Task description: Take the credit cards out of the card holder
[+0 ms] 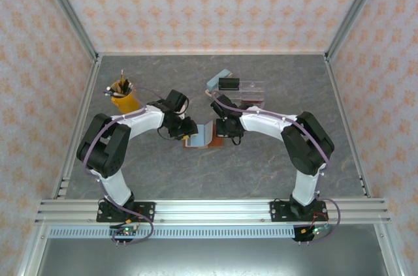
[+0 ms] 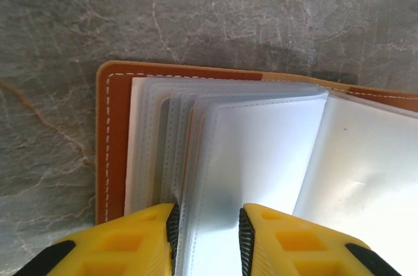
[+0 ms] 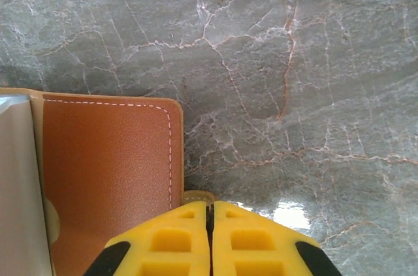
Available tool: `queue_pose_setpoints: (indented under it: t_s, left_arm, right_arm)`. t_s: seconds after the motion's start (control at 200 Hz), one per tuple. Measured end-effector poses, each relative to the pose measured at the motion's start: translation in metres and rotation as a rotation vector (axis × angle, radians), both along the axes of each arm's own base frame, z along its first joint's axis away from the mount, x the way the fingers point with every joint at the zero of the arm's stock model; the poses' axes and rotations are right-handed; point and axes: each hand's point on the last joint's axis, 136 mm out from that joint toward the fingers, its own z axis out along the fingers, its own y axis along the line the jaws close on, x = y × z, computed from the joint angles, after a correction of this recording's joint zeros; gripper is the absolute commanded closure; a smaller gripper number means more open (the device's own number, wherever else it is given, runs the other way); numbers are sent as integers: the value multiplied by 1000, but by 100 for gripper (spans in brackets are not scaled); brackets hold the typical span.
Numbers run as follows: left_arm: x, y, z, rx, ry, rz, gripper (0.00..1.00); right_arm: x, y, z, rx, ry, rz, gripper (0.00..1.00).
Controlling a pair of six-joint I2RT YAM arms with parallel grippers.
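Observation:
The reddish-brown card holder [image 1: 201, 138] lies open on the grey marble table between the two arms. In the left wrist view its brown cover [image 2: 112, 145] frames a fan of frosted clear sleeves [image 2: 261, 152]. My left gripper [image 2: 208, 224] is open, and a few raised sleeves stand between its yellow fingers [image 2: 150, 230]. No credit card shows plainly through the sleeves. My right gripper [image 3: 209, 207] is shut on a small tan tab [image 3: 196, 195] at the edge of the holder's cover [image 3: 104, 171]. From above, the left gripper [image 1: 189, 134] and right gripper [image 1: 224, 134] flank the holder.
A yellow cup of pens [image 1: 124, 96] stands at the back left. Behind the holder is a clear acrylic organiser [image 1: 248, 96], with a black box [image 1: 228, 83] and a light blue block [image 1: 217, 79]. Patterned walls enclose the table.

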Motion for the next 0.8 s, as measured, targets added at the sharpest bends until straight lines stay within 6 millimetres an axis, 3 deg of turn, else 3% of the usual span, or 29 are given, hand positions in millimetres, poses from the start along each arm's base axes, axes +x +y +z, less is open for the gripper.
queue_pose_setpoints:
  t_s: [0.34, 0.616, 0.801]
  left_arm:
    - [2, -24, 15, -142, -18, -52, 67]
    - [-3, -24, 20, -158, -26, -56, 74]
    - [-12, -23, 20, -185, -23, -46, 67]
  right_arm:
    - [-1, 7, -2, 47, 9, 11, 93]
    - [-2, 17, -1, 96, 17, 27, 93]
    - [-5, 26, -2, 153, 27, 47, 91]
